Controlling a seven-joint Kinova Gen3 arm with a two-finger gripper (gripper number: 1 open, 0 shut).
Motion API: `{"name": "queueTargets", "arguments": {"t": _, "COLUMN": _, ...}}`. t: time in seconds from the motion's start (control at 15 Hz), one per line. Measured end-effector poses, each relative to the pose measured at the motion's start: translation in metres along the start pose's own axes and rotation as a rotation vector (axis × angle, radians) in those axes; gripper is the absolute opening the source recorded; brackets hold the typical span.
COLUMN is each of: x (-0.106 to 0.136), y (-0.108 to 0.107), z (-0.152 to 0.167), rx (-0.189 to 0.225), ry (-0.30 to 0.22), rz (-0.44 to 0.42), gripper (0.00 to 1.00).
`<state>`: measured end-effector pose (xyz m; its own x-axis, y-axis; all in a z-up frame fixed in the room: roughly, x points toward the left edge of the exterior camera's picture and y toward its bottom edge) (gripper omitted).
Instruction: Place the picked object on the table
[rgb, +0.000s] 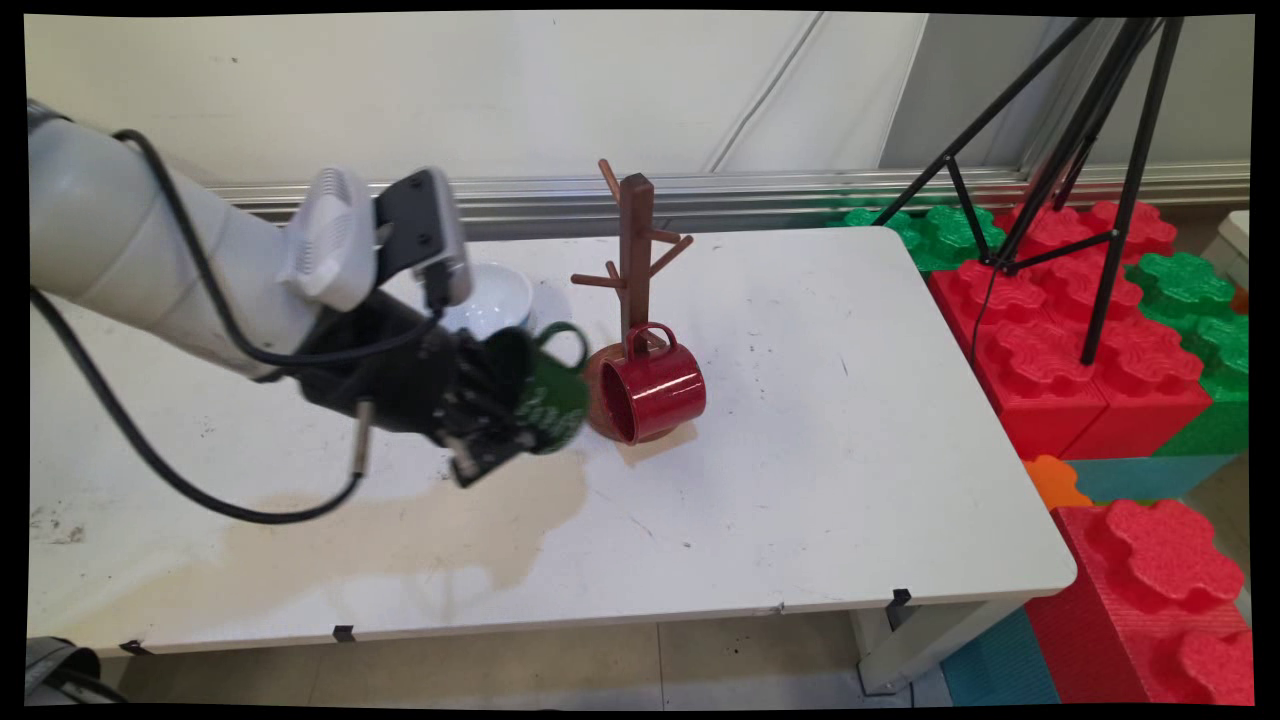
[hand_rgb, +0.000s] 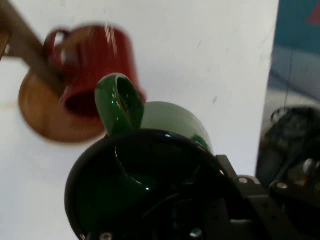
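Green mug (rgb: 553, 392) largely hides the pincer (rgb: 500, 425), apparently gripping it.

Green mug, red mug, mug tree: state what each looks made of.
Green mug: probably glazed ceramic, with a glossy skin and a dark shiny inside that catches highlights. Red mug: looks like enamelled metal or glazed ceramic, with a thin rolled rim and even sheen; hard to settle. Mug tree: apparently brown-stained wood, matte, with peg branches and a round base.
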<state>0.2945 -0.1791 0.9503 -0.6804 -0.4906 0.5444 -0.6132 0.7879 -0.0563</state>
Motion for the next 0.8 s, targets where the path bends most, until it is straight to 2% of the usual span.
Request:
{"name": "queueTargets", "arguments": {"t": 0.27, "x": -0.028, "y": -0.024, "z": -0.010, "rx": 0.021, "ry": -0.134, "rz": 0.038, "gripper": 0.00}}
{"name": "queueTargets", "arguments": {"t": 0.8, "x": -0.071, "y": -0.044, "z": -0.003, "rx": 0.024, "ry": -0.337, "rz": 0.086, "gripper": 0.00}}
